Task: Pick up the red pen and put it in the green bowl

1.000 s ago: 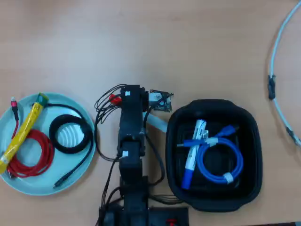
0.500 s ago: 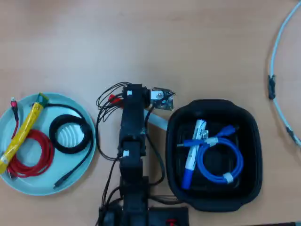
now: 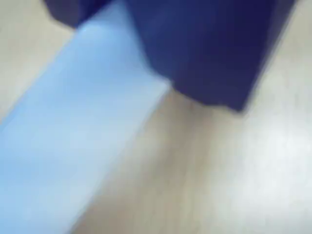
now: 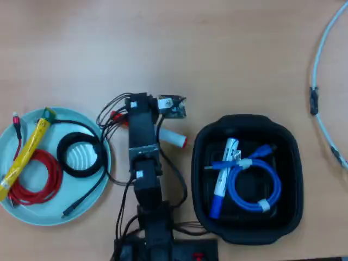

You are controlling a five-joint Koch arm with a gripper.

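Note:
In the overhead view the red pen (image 4: 171,137) sticks out to the right from under the arm's head, its white barrel ending in a red cap beside the black tub. My gripper (image 4: 156,132) sits over the pen's inner end and looks shut on it; the arm hides the jaws themselves. The wrist view is blurred: a pale barrel of the red pen (image 3: 73,146) runs diagonally under a dark jaw. The green bowl (image 4: 48,209) lies at the left, close to the pen's left end, and holds a yellow marker (image 4: 24,155), a red cable (image 4: 38,182) and a black cable coil (image 4: 81,155).
A black tub (image 4: 202,179) to the right of the arm holds a blue-capped marker (image 4: 220,182) and a coiled blue cable (image 4: 255,190). A white cable (image 4: 317,70) curves along the right edge. The arm's base and wires fill the bottom centre.
The arm's head has swung left, away from the tub. The pen has gone with it, and its red cap now shows clear of the tub's rim.

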